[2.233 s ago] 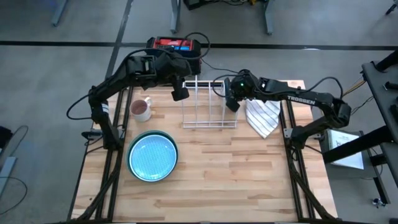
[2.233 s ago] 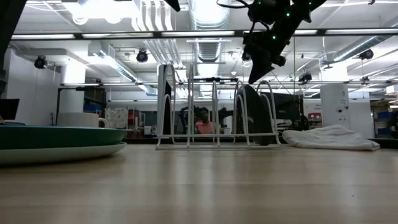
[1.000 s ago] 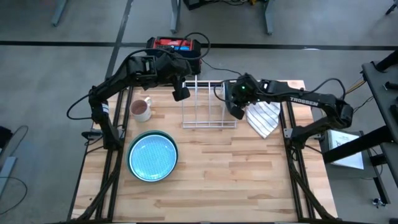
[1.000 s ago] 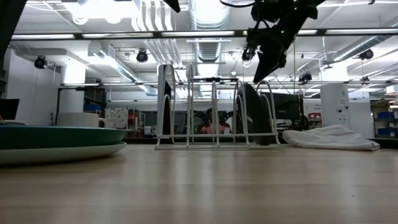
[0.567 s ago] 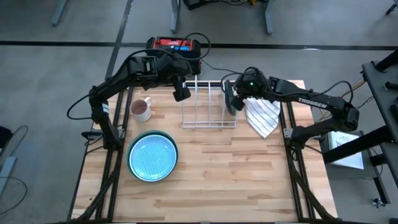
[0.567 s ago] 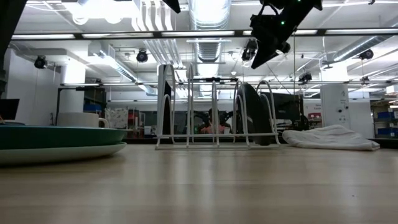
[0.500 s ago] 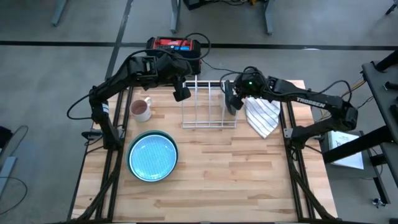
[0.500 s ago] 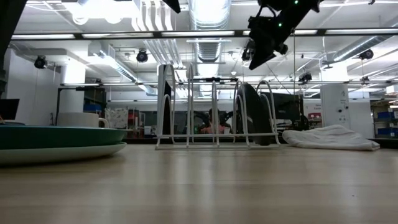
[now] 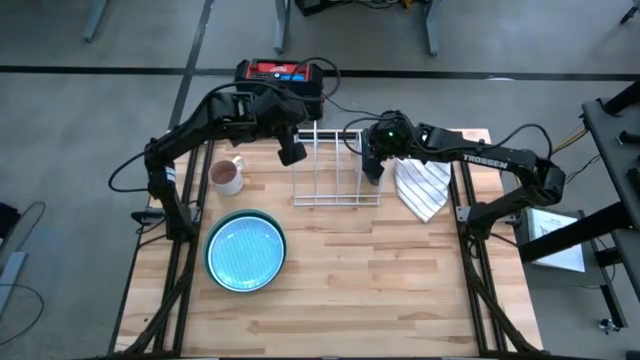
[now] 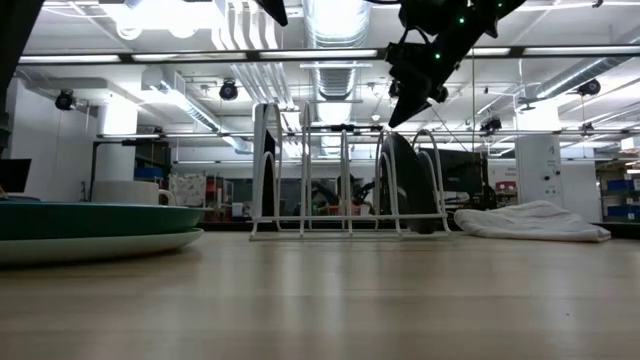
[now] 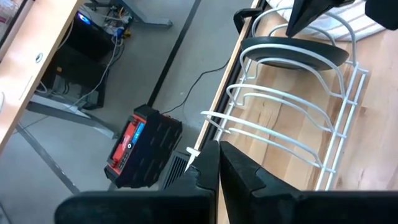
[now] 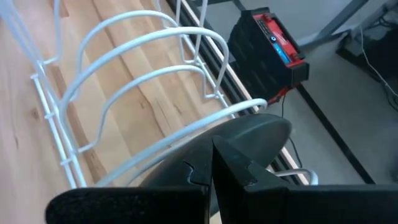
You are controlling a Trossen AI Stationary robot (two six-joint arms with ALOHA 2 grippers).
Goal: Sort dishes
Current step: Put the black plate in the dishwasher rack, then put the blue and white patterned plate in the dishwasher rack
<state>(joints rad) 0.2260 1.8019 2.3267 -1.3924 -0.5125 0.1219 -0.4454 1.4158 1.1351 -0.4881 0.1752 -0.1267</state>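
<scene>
A dark grey plate (image 9: 379,172) stands on edge in the right end slot of the white wire rack (image 9: 335,168); it also shows in the low view (image 10: 406,185) and the left wrist view (image 11: 292,55). My right gripper (image 9: 371,166) is shut and hovers just above the plate's top rim (image 12: 264,132), apart from it in the low view (image 10: 395,116). My left gripper (image 9: 291,153) is shut and empty above the rack's left end. A light blue plate (image 9: 245,250) lies in a green-rimmed bowl at the near left, stacked on a pale plate (image 10: 90,245).
A white mug (image 9: 228,177) stands left of the rack. A white striped cloth (image 9: 422,188) lies right of it. A red and black box (image 9: 283,72) sits beyond the far edge. A pale upright shape (image 10: 265,165) stands at the rack's left end. Bare wood spans the near right.
My right gripper has risen a little from beside the dark plate and swung toward the table's left and far side, turning somewhat, and now hangs over the plate's top rim. The plate has stayed upright in the rack.
</scene>
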